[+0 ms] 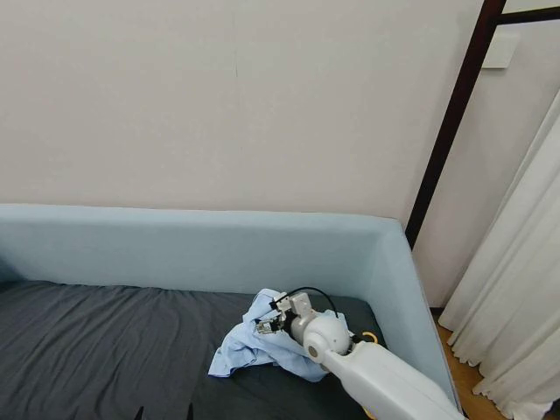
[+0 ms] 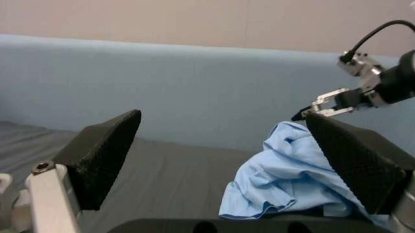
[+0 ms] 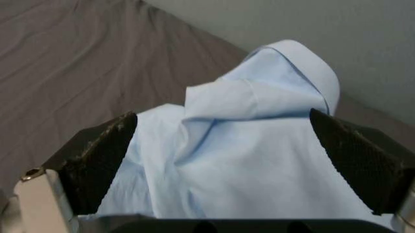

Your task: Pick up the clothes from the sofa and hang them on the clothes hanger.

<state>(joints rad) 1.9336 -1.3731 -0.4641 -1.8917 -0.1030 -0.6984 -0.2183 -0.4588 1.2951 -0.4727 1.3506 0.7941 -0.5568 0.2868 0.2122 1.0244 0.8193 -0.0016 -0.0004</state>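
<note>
A crumpled light blue shirt (image 1: 249, 348) lies on the dark grey sofa seat (image 1: 105, 341), near the right armrest. My right gripper (image 1: 268, 325) is still above the heap, open. In the right wrist view its black fingers (image 3: 104, 155) stand wide on either side of the shirt (image 3: 246, 145), with the cloth bunched below them. My left gripper (image 2: 224, 116) is open and holds nothing, low over the seat to the left of the shirt (image 2: 285, 179); its tips (image 1: 164, 409) show at the bottom edge of the head view. A dark brown rack pole (image 1: 451, 114) rises behind the sofa's right end.
The sofa's light blue backrest (image 1: 192, 249) and right armrest (image 1: 402, 297) close in the shirt at the back and right. White curtains (image 1: 516, 289) hang at the far right over a wooden floor. The seat to the left is bare grey fabric.
</note>
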